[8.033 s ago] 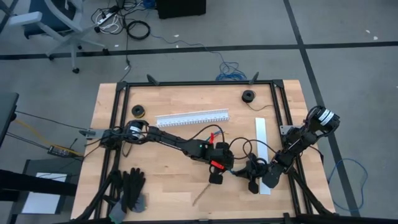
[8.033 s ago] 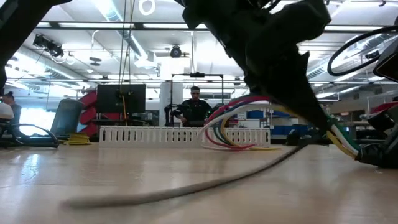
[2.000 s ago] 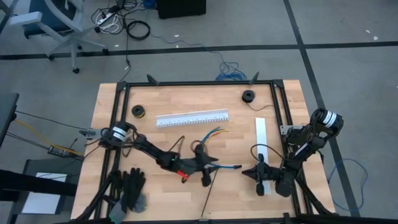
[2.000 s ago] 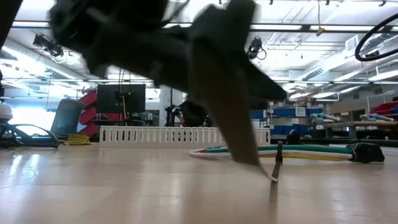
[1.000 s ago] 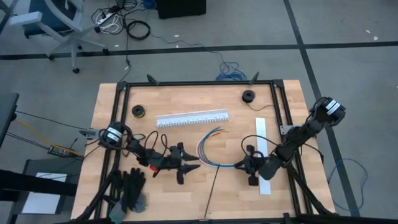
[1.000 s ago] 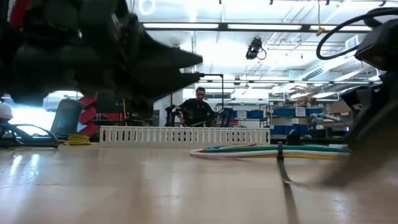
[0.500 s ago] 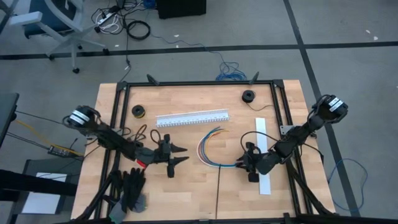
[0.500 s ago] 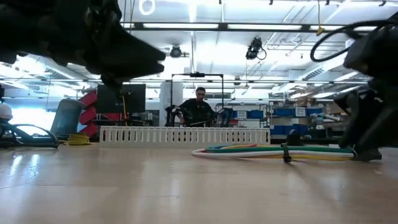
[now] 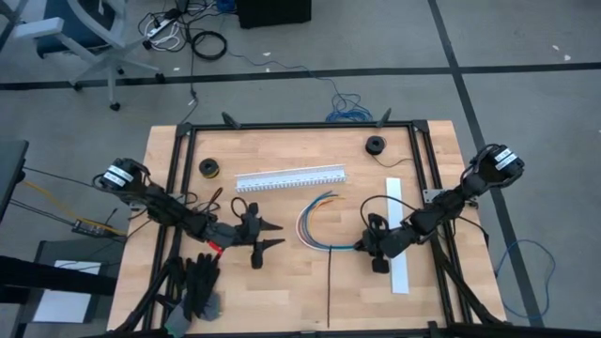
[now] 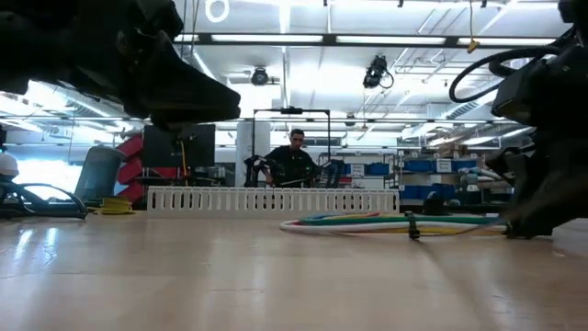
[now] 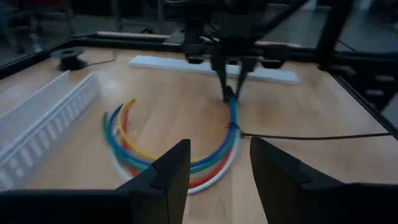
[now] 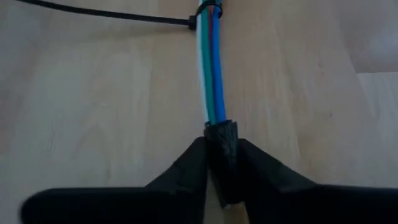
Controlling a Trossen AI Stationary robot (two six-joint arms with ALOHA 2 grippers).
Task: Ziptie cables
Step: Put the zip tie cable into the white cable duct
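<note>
- The cables (image 9: 313, 223), a bundle of thin flexible wires in red, green, blue, yellow and white, lie flat on the light wooden bench (image 9: 282, 155), curved in an arc near its middle, with loose fanned ends pointing toward the far side and the gathered end toward the right arm.
- A thin black zip tie (image 9: 330, 282) is cinched around the bundle near its gathered end; its long tail runs straight across the wood toward the near edge of the bench.
- The right pincer (image 12: 219, 163) is low at the bench surface, closed on the small dark plug end (image 12: 222, 138) of the cables; in the right wrist view the two dark fingers (image 12: 180, 171) press against that plug from both sides.
- The left pincer (image 9: 268, 235) hovers over the bench well apart from the cables, on their left, pointing toward them; its fingers (image 11: 171, 168) stand parted with nothing between them.
- A long white slotted plastic channel (image 9: 289, 177) lies beyond the cables, toward the far side of the bench.
- A flat white strip (image 9: 395, 225) lies on the right part of the bench, partly under the right arm.
- Two small dark spools sit near the far edge, one at the left (image 9: 208, 167) and one at the right (image 9: 376, 145).
- A pair of black gloves (image 9: 198, 282) lies at the near left corner.
- In the low view a person (image 10: 292, 161) is in the room behind the bench.
</note>
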